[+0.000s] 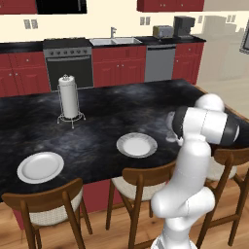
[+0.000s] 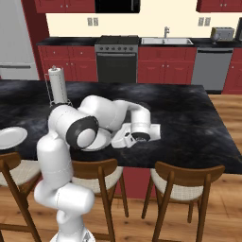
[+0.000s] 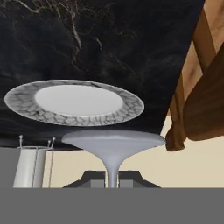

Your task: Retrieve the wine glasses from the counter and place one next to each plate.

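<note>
In the hand view my gripper is shut on the thin stem of a grey-blue wine glass. The glass's round foot spreads just beyond the fingertips. Close past the foot lies a white plate with a crackled rim, on the black island top. From the left base view this plate sits mid-island with a second plate to its left, and a bit of the glass shows behind my arm. My hand hangs low over the island beside the half-hidden plate. The counter runs along the back wall.
A tall paper-towel roll stands on the island behind the plates. Wooden chairs line the island's near edge, one close to the hand. The sink, stove and dishwasher are along the back wall.
</note>
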